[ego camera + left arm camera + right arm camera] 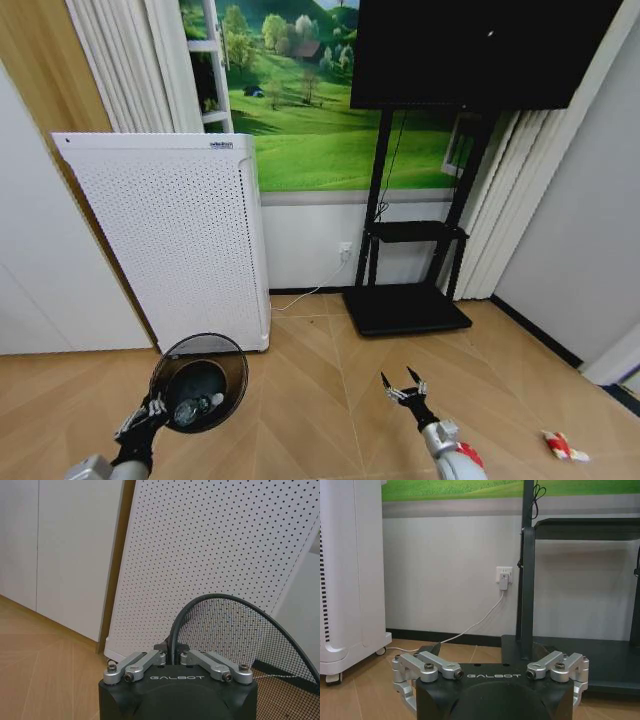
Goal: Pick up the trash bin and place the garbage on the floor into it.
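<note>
Holding black mesh trash bin (199, 381) by rim, left claw (153, 407); bottle (190, 409) inside.

Lighting: even, bright, diffuse indoor light; no glare. Shadows: soft and faint on the floor (330, 400), darker under the TV stand (405, 308). Head view: wide-angle bending at the edges, walls leaning outward. Wrist views: sharp throughout, dark end-effector housings in the foreground.

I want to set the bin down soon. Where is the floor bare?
Bare wood lies between the trash bin, held by the left gripper, and the open right gripper. It is crowded by the white appliance, the TV stand base, and a wrapper far right.
</note>
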Motion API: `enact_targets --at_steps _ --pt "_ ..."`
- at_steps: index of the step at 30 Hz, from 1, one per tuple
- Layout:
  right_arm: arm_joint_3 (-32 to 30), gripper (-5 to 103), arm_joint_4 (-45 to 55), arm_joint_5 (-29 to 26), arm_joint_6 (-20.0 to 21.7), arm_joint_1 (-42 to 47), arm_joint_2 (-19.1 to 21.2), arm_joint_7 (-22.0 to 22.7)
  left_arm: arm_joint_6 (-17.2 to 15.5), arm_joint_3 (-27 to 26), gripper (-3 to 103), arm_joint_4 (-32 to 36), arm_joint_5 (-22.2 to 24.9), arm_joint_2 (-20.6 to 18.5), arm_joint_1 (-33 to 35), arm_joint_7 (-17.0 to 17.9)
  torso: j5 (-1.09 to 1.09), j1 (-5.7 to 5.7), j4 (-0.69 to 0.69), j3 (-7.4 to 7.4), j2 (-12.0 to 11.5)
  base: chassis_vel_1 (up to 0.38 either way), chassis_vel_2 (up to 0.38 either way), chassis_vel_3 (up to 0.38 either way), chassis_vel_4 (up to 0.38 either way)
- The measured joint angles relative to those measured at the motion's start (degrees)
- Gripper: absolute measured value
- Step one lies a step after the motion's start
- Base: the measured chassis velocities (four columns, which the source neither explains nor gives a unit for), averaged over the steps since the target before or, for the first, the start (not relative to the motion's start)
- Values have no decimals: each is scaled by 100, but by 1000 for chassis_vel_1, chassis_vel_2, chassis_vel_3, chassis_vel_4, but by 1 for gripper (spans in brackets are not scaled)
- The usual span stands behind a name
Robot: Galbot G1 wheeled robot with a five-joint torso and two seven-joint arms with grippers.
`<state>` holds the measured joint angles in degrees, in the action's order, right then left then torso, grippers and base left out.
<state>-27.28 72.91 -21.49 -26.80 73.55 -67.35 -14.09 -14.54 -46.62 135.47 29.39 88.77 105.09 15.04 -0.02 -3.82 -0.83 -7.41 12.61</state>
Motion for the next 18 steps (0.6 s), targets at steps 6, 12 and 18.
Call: enact_targets --at_steps 6,12,18 --pt "-1 100 -97 -31 -127 -47 -38 -85 19 21 7 -37 -38 6 -13 -11 2 0 0 0 0 -104 -97 107 84" --pt "-38 100 -211 -65 -200 -100 -43 -160 31 33 7 -65 -48 16 -7 -38 2 1 -1 0 0 -96 -101 80 74" --pt "-11 100 -153 -36 -77 -76 18 -113 43 31 7 -78 -73 15 -11 -41 0 0 1 0 0 -73 14 72 -19"
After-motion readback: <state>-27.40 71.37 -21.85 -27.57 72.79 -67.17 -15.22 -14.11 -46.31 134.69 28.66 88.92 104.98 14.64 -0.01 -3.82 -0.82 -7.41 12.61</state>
